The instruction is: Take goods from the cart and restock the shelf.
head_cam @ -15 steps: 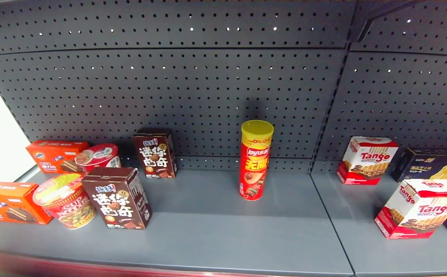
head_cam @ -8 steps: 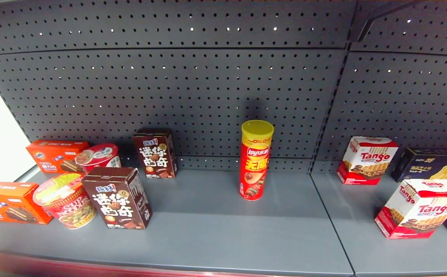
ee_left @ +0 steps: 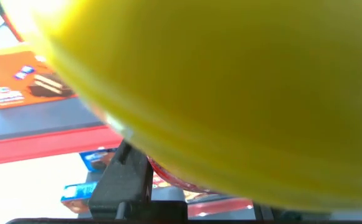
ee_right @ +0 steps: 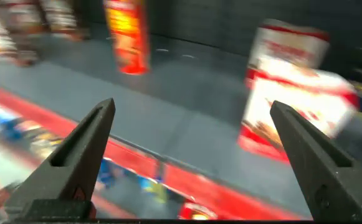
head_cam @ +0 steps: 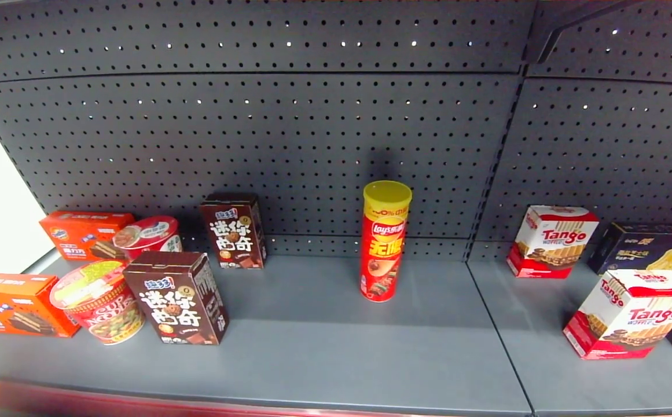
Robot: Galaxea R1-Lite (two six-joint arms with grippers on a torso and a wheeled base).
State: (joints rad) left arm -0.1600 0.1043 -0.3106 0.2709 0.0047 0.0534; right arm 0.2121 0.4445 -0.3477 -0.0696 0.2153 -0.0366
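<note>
- Count on the shelf [head_cam: 336, 341], head view: orange boxes [head_cam: 14, 304] 2; cup noodles [head_cam: 101, 304] 2; brown boxes [head_cam: 176, 298] 2; shelf can [head_cam: 385, 243] 1; red-and-white wafer boxes [head_cam: 631, 315] 2; dark boxes [head_cam: 645, 246] 2, the second cut off by the right edge.
- Each pair sits one behind, one in front. Orange boxes, cup noodles and brown boxes crowd the left end. Wafer and dark boxes sit in the right bay. The shelf can stands alone between the two groups, well apart from both.
- Shelf can: upright, long axis vertical, yellow lid up, near the pegboard back panel [head_cam: 312, 145].
- Held can [ee_left: 230, 81]: its yellow lid end lies right against my left wrist camera. A sliver of red body shows below it. I cannot tell exactly which way its long axis runs.
- My left gripper [ee_left: 190, 196]: pinching the held can, with one dark finger against its side. It hangs out in front of the shelf's red front edge [ee_left: 37, 146], off the end where an orange box lies.
- My right gripper [ee_right: 196, 155]: fingers spread wide, nothing between them. It sits level in front of the red edge and points in at the shelf. The shelf can and a wafer box stand beyond the fingertips.
</note>
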